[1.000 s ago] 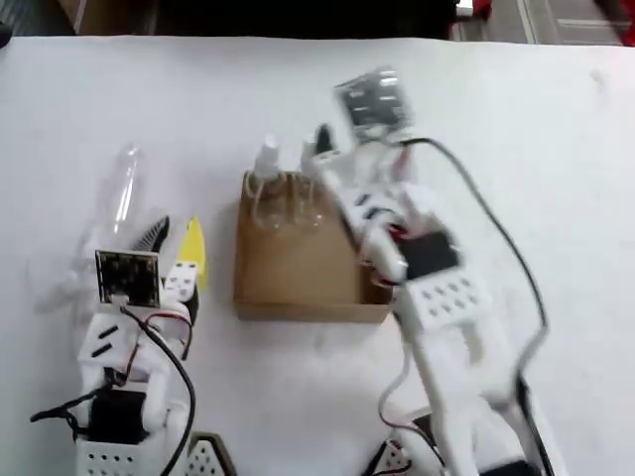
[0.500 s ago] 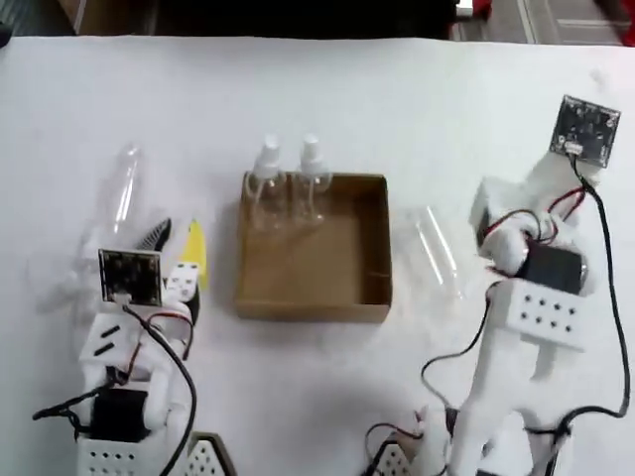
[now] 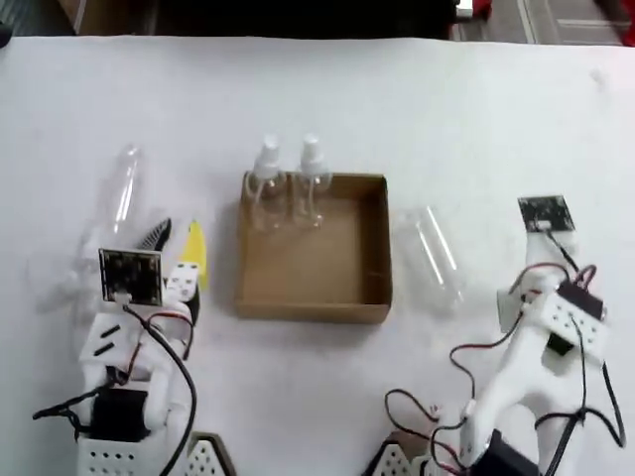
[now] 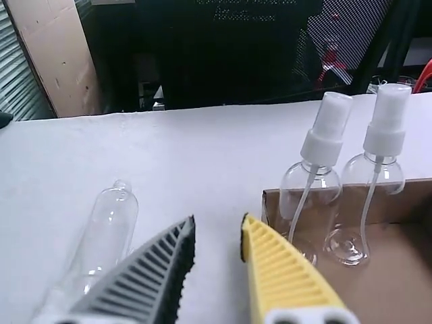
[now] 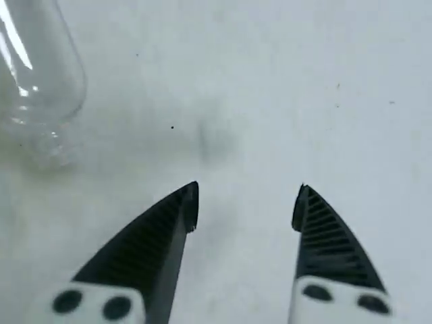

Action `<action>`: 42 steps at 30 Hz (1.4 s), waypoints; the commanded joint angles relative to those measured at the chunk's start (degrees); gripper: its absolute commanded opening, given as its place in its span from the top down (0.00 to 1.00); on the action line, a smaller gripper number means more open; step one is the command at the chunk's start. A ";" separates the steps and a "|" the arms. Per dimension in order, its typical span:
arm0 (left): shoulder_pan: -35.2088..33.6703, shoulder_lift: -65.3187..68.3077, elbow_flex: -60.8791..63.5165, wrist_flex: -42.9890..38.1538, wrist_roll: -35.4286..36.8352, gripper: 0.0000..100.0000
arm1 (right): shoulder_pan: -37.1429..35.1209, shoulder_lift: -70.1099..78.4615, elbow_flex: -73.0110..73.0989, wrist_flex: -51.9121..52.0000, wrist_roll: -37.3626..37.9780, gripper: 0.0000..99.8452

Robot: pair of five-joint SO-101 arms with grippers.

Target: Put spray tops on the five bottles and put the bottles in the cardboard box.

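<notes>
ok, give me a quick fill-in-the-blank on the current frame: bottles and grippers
1. The cardboard box holds ____ upright bottles with spray tops.
2. The clear bottle lying to the right of the box has ____ spray top.
3. The right gripper is ____, with nothing between its fingers.

Missing words: two; no; open
</notes>
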 commanded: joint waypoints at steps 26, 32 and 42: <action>-5.32 -0.40 4.75 1.85 -15.30 0.96 | -21.41 -23.16 18.20 -4.26 -1.49 0.80; -5.58 -0.40 5.10 2.11 -15.30 0.96 | -23.16 -16.13 17.49 -8.48 -4.75 0.80; -5.58 -0.40 5.27 3.87 -15.47 0.96 | -21.58 -11.74 16.79 -11.65 -5.10 0.80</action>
